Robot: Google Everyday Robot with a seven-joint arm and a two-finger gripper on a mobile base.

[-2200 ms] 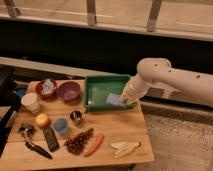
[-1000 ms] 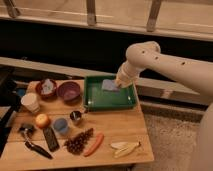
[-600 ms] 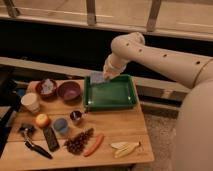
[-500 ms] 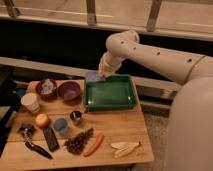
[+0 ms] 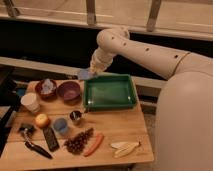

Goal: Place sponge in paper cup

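The light-blue sponge (image 5: 83, 74) hangs in the air just past the far left corner of the green tray (image 5: 111, 104), above the table. My gripper (image 5: 90, 73) is shut on it, at the end of the white arm that reaches in from the right. The paper cup (image 5: 31, 102), cream-white and tapered, stands upright near the table's left edge. It is well to the left of the sponge, lower down and nearer the front.
Between sponge and paper cup sit a purple bowl (image 5: 69, 91) and a red bowl (image 5: 46, 88). A metal cup (image 5: 76, 116), a blue cup (image 5: 61, 125), an orange fruit (image 5: 42, 120), grapes (image 5: 79, 141), a carrot (image 5: 94, 144) and bananas (image 5: 125, 148) lie toward the front.
The arm has swung left with the sponge in the gripper, from over the green tray to beyond its left edge.
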